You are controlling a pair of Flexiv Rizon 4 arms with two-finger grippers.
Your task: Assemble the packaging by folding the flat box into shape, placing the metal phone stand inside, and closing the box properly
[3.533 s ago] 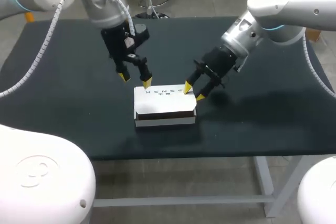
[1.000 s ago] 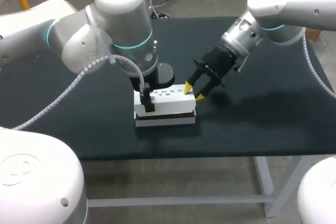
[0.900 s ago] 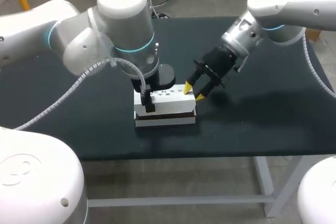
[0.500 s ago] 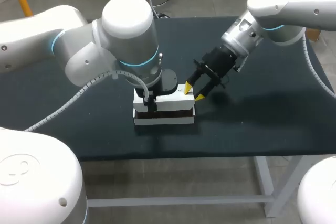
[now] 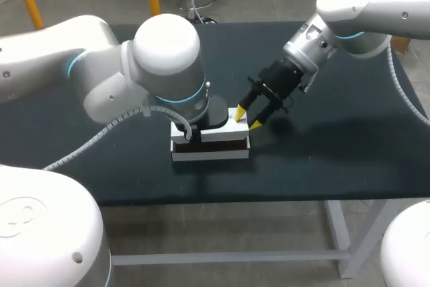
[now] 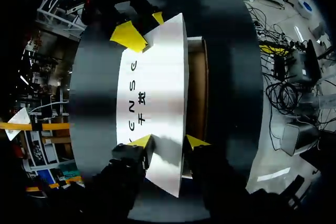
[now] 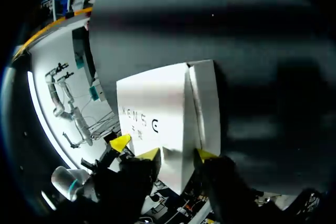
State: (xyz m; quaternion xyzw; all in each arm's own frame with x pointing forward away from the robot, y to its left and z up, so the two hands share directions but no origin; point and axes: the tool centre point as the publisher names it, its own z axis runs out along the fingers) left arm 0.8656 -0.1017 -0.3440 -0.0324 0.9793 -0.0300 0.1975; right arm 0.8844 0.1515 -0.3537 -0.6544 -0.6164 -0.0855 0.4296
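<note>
Closing stage: white box (image 5: 209, 154) sits mid-table, and its lid (image 5: 218, 132) is down but not shut, with brown inside showing along the near side.
Left gripper (image 6: 168, 141): at the box's left end, fingers partly open astride the lid's near edge, one tip on top. It grips nothing and is likely pressing the lid down.
Right gripper (image 5: 246, 119): at the right end, fingers partly open, tips at the lid's corner, probably bracing the box.
Table (image 5: 322, 152): dark, with the box well in from its edges.

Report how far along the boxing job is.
Done: the box stands folded on the table. In hand: the left gripper and right gripper are at opposite ends of its lid, which sits raised over a brown gap. Left: shut the lid. The phone stand is not visible.
</note>
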